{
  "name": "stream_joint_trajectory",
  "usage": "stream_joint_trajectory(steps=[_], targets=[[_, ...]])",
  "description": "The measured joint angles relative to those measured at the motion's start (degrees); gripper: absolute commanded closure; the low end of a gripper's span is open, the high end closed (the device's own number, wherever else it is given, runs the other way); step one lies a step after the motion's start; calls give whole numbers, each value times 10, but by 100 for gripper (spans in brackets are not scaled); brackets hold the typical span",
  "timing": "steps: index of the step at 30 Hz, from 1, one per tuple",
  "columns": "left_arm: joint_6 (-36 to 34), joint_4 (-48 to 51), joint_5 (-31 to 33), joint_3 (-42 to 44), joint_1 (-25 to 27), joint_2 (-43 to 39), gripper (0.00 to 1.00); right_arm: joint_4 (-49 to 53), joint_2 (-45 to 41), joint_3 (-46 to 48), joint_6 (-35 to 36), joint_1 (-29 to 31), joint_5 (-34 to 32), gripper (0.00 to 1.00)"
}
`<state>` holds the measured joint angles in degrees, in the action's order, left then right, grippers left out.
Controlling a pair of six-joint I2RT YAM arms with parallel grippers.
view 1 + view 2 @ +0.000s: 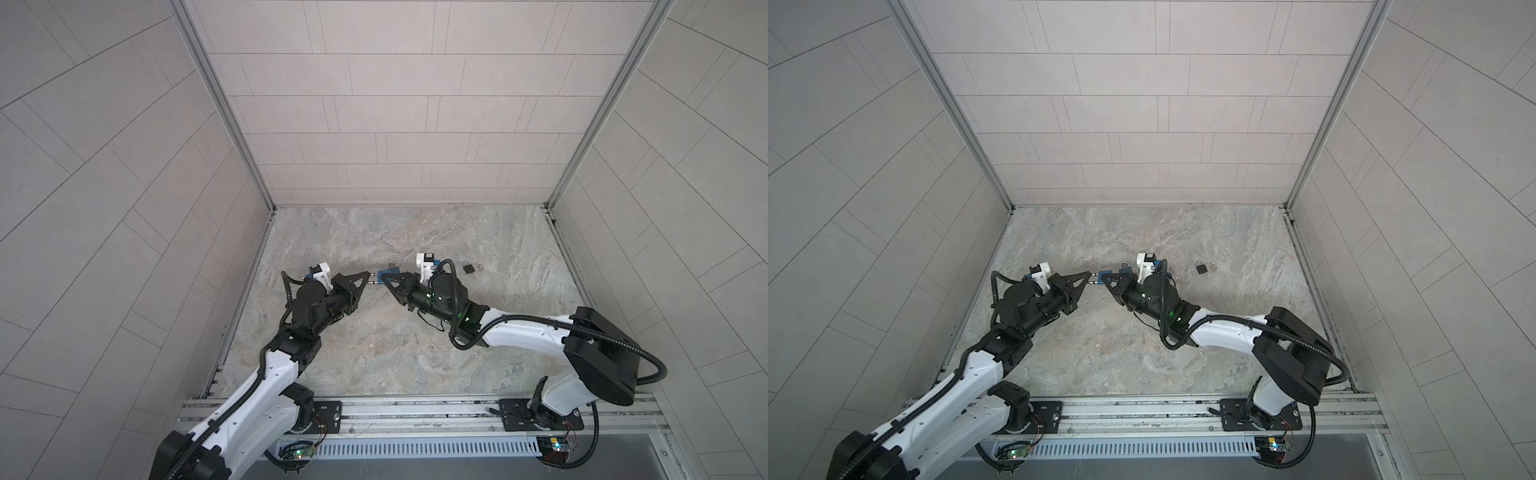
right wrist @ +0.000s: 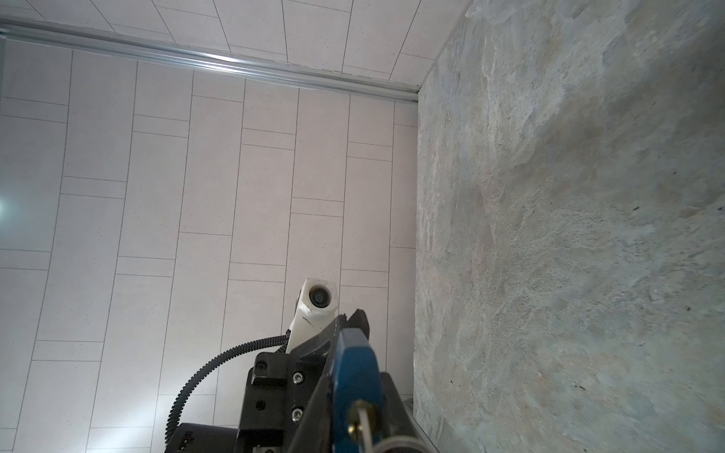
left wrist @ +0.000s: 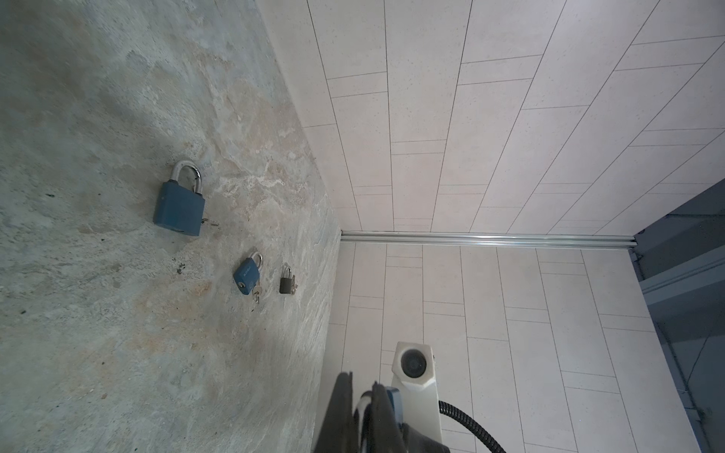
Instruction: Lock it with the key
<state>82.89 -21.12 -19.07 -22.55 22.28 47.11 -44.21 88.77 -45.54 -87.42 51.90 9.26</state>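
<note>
- Holding a blue block-shaped metal padlock [image 1: 390, 273] between both arms over the middle of the grey marbled stone surface [image 1: 374, 353], somewhat nearer its back edge than its front (seemingly lifted clear of it).
- Clamping the blue body across its sides with the right gripper [image 1: 389, 279].
- Pinching the curved steel shackle [image 3: 363, 396] with the left gripper [image 1: 370, 276], squeezed fully together, as far as the wrist views tell.
- Showing what looks like a small silver key [image 2: 365, 429] seated in the brass keyway, on the end facing the right wrist.
- Expect a dense, rigid piece, heavy for its size, with smooth painted faces likely to twist in a narrow pinch.
- Best taken by the broad flat faces of the body, leaving shackle and key free.
- Pinch the key flat across its head (thin, stiff, easy to lose from the pads).
- Probably calling for pressing the shackle home, then turning the key.
- Leaving alone a large blue padlock [image 3: 179, 208], a small blue padlock [image 3: 246, 274] and a small black padlock [image 3: 286, 284], all lying further toward the back and right edges.
</note>
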Motion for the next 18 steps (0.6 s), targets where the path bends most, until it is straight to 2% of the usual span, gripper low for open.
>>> stream_joint_trajectory(steps=[8,18], targets=[[-20,0,7,1,0,-34,100,-24,0,0,-13,1,13,100],[-39,-28,10,1,0,-27,100,-42,13,-11,-27,0,15,100]])
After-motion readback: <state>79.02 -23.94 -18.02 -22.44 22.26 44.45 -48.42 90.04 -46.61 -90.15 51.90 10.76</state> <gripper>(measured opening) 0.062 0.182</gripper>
